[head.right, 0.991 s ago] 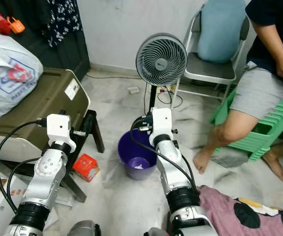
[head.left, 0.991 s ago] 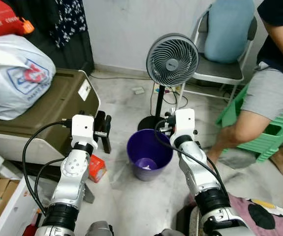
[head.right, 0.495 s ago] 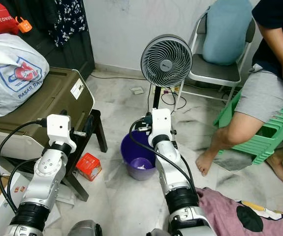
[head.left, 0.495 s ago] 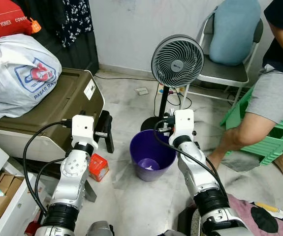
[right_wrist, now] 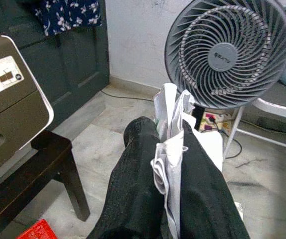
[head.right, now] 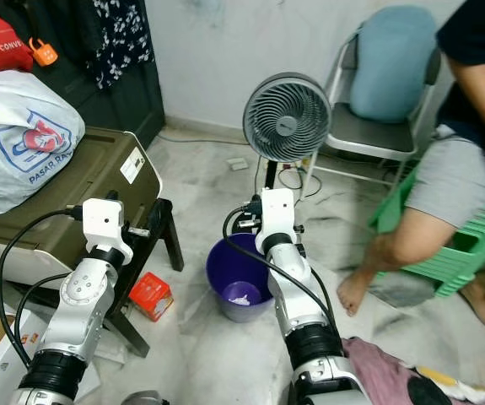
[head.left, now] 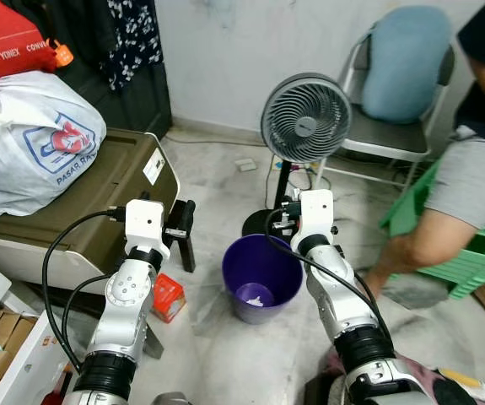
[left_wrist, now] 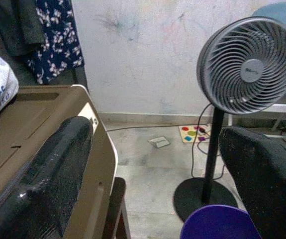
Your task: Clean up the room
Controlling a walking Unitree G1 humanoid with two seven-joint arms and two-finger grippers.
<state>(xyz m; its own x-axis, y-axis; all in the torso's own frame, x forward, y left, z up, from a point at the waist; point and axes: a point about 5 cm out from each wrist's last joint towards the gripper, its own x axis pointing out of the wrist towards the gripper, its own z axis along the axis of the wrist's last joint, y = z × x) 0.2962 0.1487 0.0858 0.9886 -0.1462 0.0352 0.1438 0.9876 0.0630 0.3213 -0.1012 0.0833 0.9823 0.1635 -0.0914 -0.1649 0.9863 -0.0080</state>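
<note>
The right claw [right_wrist: 170,199] is clamped on crumpled white paper [right_wrist: 170,149], above the purple bin's [head.left: 261,278] 1 o'clock rim. Released here, it might miss. The left claw [left_wrist: 152,199] is spread, empty.

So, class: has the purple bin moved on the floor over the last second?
No. The purple bin sits just in front of the fan's round base, as it did before. The whole picture has shifted slightly because the camera moved.
</note>
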